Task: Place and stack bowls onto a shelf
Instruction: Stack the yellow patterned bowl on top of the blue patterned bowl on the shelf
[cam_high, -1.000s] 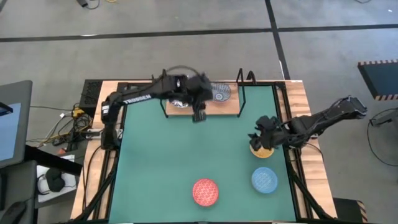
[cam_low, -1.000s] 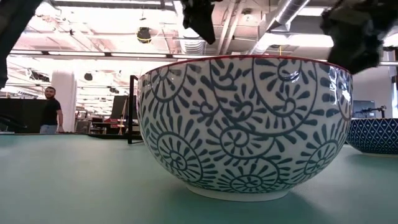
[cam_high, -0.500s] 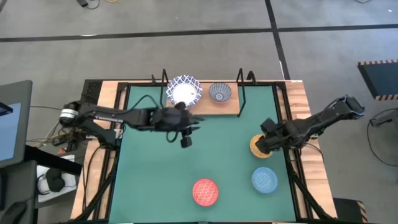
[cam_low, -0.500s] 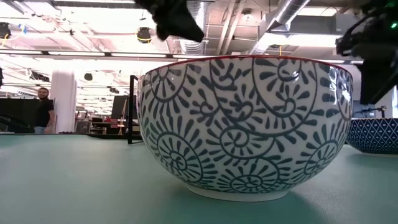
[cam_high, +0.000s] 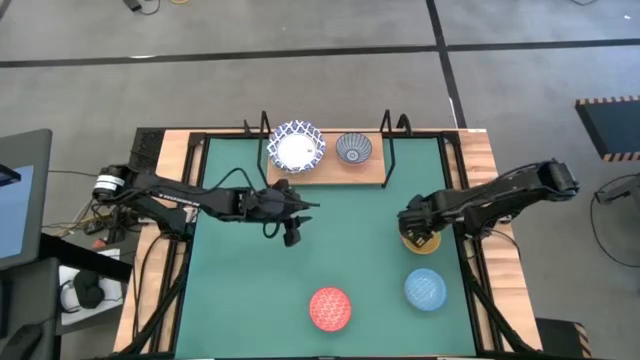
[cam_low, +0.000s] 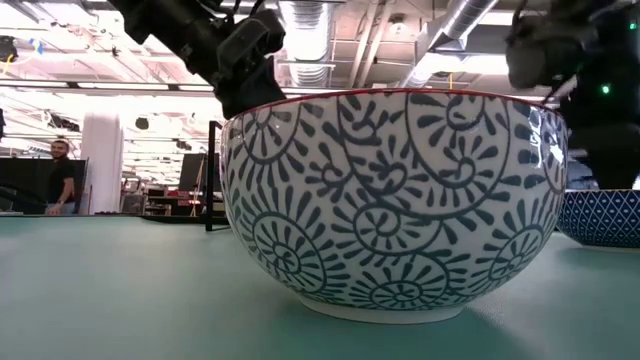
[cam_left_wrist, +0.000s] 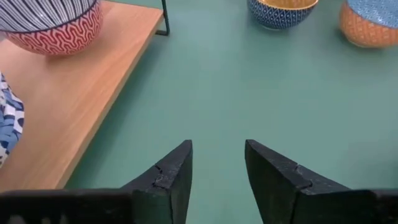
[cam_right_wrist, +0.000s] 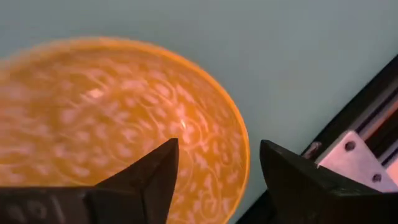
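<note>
On the wooden shelf (cam_high: 325, 170) at the far edge stand a white bowl with a blue patterned rim (cam_high: 296, 147) and a small grey-blue bowl (cam_high: 353, 149). The yellow-orange bowl (cam_high: 424, 241), the light blue bowl (cam_high: 426, 289) and the red bowl (cam_high: 330, 308) rest on the green mat. My left gripper (cam_high: 290, 234) is open and empty over the mat, just in front of the shelf (cam_left_wrist: 81, 93). My right gripper (cam_high: 413, 226) is open over the yellow-orange bowl (cam_right_wrist: 118, 124), one finger on each side of its rim (cam_right_wrist: 244, 155).
The shelf's black upright posts (cam_high: 388, 150) stand at its ends. In the low view the red bowl's patterned outside (cam_low: 395, 200) fills the foreground. Bare mat (cam_high: 250, 290) lies at the near left. A person (cam_low: 58, 180) stands far off in the room.
My left gripper has drawn back from the shelf toward the near edge and a little left, lower over the mat. The white bowl with the blue rim now stands uncovered on the shelf. My right gripper has stayed over the yellow-orange bowl.
</note>
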